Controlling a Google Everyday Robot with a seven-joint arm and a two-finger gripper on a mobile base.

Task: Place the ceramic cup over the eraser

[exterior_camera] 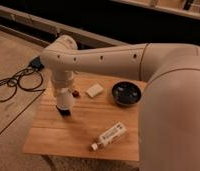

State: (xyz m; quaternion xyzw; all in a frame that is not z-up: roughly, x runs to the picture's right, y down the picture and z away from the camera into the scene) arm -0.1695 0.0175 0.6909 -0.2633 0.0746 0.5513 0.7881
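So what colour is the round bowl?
The round bowl is near-black, camera view. The gripper is high beside the small reddish-brown object.

My gripper (64,105) hangs well left of the dark bowl (126,93), buried under my wrist. I cannot tell where it meets the ceramic cup (63,101). Below, the eraser (66,112) shows only a dark sliver. Right of the bowl, my arm (163,75) runs off-frame.

pincer (63,103) | high over wooden table (88,127) | eraser (65,112) directly beneath | bowl (126,93) well apart
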